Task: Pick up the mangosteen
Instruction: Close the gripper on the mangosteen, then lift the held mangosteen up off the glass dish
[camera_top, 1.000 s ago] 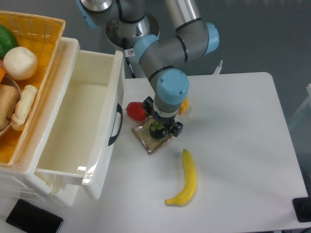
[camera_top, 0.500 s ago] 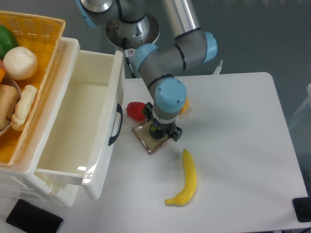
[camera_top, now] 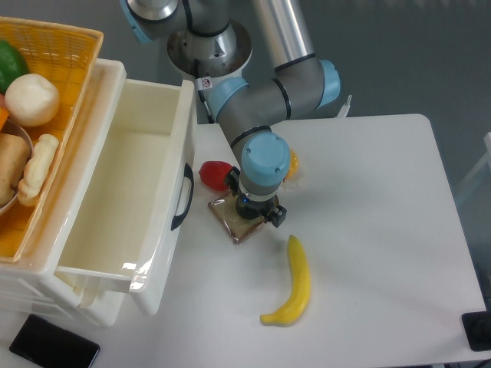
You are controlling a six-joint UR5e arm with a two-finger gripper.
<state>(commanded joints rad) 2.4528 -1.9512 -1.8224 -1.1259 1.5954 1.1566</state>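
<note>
We've got the gripper [camera_top: 252, 211] pointing straight down over the bread slice [camera_top: 239, 223], with the wrist housing blocking most of the view from above. The mangosteen [camera_top: 245, 205] is directly under the gripper, on top of the bread slice; only a small dark patch of it shows below the wrist. The jaws stand wide open, but we cannot tell whether they touch the fruit: the fingers are partly hidden under the blue wrist cap.

Relative to the gripper:
- Bread slice sits right beneath it, its brown crust corner sticking out toward the lower left.
- Red pepper-like fruit [camera_top: 214, 175] is just up and to the left, close beside the wrist.
- Yellow wedge [camera_top: 292, 162] peeks out just up and to the right, partly behind the arm.
- Banana [camera_top: 294, 282] lies on the table [camera_top: 383, 230] below and to the right, apart from the bread.
- White open drawer [camera_top: 126, 195] is off to the left, its black handle facing the gripper.
- Yellow basket [camera_top: 46, 115] with food items sits farther left, on top of the drawer unit.
- Black phone-like slab [camera_top: 54, 346] is far to the lower left, at the table edge.
</note>
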